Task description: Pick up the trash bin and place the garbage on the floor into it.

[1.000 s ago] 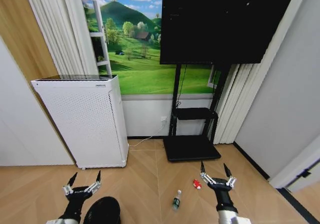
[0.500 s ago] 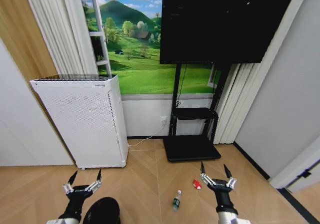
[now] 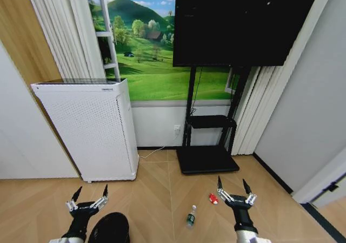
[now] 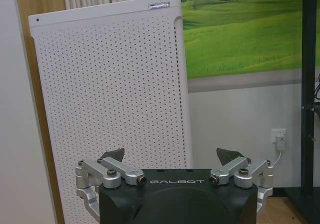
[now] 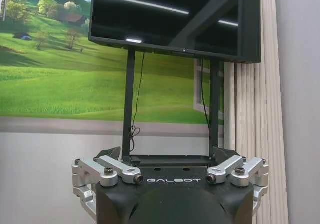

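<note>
The black round trash bin [image 3: 111,228] stands on the wood floor at the lower left of the head view, cut by the frame's bottom edge. My left gripper [image 3: 88,195] hangs open just up and left of it, fingers spread with nothing between them; it is also seen up close as left gripper [image 4: 172,156]. Of the garbage, a small greenish bottle with a white cap [image 3: 191,216] lies at bottom centre and a red-and-white scrap [image 3: 213,199] sits right of it. My right gripper [image 3: 233,186], open and empty, hovers beside the scrap; the right wrist view shows the right gripper [image 5: 167,154] facing the TV stand.
A tall white perforated cabinet [image 3: 86,129] stands at the left against the wall. A black TV [image 3: 243,21] on a stand with a flat base [image 3: 208,160] fills the middle back. Curtains and grey walls close the right side. Open floor lies between cabinet and stand.
The head view has shifted slightly, tilting a little downward. Both grippers stay open in the same poses; bin and litter have not moved.
</note>
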Controlling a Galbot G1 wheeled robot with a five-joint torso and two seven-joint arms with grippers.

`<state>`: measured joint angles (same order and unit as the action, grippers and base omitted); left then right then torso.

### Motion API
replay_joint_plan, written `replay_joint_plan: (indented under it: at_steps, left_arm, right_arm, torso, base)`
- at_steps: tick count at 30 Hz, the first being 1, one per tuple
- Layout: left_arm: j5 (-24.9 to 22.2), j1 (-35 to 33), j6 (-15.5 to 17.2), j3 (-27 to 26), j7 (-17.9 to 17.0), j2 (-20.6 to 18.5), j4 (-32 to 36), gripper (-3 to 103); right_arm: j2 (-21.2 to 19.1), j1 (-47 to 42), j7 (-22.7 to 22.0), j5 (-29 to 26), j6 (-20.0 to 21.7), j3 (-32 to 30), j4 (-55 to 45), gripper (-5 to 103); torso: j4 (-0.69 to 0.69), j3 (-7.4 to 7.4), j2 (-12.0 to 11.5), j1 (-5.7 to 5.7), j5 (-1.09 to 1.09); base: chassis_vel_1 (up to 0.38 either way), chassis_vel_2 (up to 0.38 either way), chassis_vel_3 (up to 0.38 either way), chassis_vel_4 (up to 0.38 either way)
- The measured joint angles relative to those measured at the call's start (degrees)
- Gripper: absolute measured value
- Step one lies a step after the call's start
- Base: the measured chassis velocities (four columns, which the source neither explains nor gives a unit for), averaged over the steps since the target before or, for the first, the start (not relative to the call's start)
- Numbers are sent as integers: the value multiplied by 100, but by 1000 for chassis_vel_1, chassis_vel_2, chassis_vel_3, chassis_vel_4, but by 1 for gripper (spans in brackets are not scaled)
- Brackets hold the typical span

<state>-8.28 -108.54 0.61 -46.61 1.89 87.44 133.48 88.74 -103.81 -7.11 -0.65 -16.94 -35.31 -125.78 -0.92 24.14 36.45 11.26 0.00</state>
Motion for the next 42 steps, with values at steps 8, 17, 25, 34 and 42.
replay_joint_plan:
  at_steps: [8, 17, 25, 34, 42]
  left_arm:
    - [-24, 3, 0, 5, 0, -6, -1, 100]
    - [-49, 9, -17, 21, 145, 0, 35, 100]
    - [115, -16, -304, 30, 569, 2, 44, 100]
    - [29, -12, -321, 29, 564, 2, 10, 100]
    - [3, -7, -307, 40, 548, 13, 17, 100]
  right_arm:
    - [37, -12, 31, 83, 34, 77, 7, 100]
    - [-52, -6, 259, 87, 26, 72, 24, 100]
    - [-233, -84, 620, 85, -26, 126, 11, 100]
    - [-295, -81, 592, 76, -5, 125, 17, 100]
    - [-219, -99, 574, 101, 41, 175, 17, 100]
  torso:
    - [0, -134, -218, -85, 0]
    - [0, -277, -452, -177, 0]
    - [0, -408, -670, -264, 0]
    - [0, -528, -859, -333, 0]
    - [0, -639, -1032, -394, 0]
  base:
    - [0, 0, 0, 0]
    - [0, 0, 0, 0]
    - [0, 0, 0, 0]
    - [0, 0, 0, 0]
    - [0, 0, 0, 0]
